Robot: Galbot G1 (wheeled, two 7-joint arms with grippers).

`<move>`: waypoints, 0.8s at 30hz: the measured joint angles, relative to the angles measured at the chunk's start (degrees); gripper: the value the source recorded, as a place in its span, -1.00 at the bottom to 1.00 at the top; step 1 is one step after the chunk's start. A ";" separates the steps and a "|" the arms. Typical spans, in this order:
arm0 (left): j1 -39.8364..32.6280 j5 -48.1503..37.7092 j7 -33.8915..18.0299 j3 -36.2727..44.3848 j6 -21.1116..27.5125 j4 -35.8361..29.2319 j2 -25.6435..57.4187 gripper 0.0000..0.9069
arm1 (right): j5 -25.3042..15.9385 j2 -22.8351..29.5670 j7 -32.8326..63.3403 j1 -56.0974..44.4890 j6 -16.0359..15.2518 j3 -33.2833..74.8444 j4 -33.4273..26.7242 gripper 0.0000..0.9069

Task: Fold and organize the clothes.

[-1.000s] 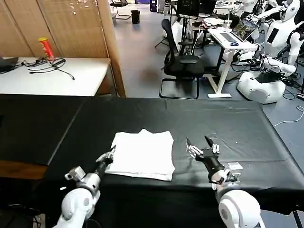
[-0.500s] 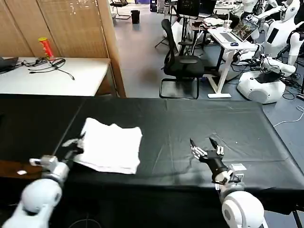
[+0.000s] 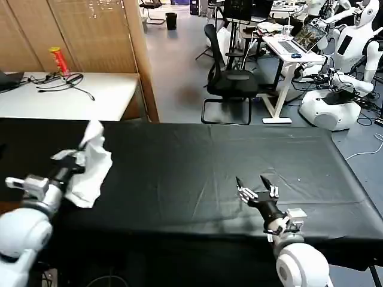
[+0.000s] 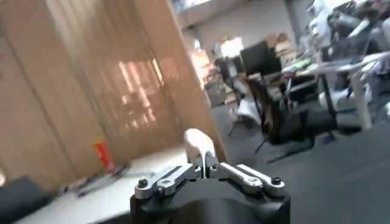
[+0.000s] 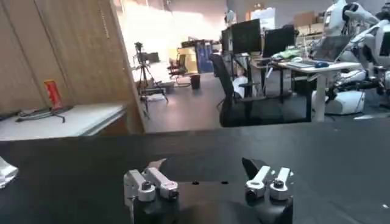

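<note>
The white T-shirt (image 3: pixel 90 167) hangs bunched and folded from my left gripper (image 3: pixel 76 160), lifted off the black table (image 3: pixel 197 161) near its left end. That gripper is shut on the cloth; in the left wrist view a white tip of the T-shirt (image 4: pixel 198 145) sticks up from between the closed fingers of the left gripper (image 4: pixel 205 167). My right gripper (image 3: pixel 256 184) rests low over the table's front right part, open and holding nothing. It appears as the right gripper (image 5: pixel 204 167) in its wrist view, where a corner of the T-shirt (image 5: pixel 5 171) shows far off.
A white desk (image 3: pixel 72 95) with cables and a red can (image 3: pixel 58 61) stands behind the table's left end. An office chair (image 3: pixel 230 81), desks and other robots (image 3: pixel 335 101) fill the room beyond.
My left gripper has dragged the folded T-shirt from the table's middle to the far left and lifted it, so it now hangs bunched. The right gripper has stayed in place, open.
</note>
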 joint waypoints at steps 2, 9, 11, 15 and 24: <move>-0.64 -1.88 -0.50 4.20 0.59 -0.64 -2.50 -1.00 | 0.82 -0.09 0.01 -0.17 -0.04 0.60 0.03 0.94; -2.33 3.49 2.77 18.02 -0.47 2.21 -11.83 0.94 | 6.35 -0.95 0.07 0.33 -2.12 -0.04 -0.18 0.94; -1.99 4.56 4.36 20.54 -1.05 2.79 -13.23 0.94 | 9.18 -1.54 0.38 0.91 -3.46 -0.73 -0.80 0.94; -1.40 5.93 8.06 22.36 -2.06 2.63 -13.96 0.94 | 14.36 -2.31 0.86 2.04 -5.92 -2.77 -2.18 0.94; -1.74 7.78 8.61 21.11 -7.04 0.95 -13.11 0.94 | 18.50 -0.89 2.80 6.49 -9.12 -12.58 -7.66 0.94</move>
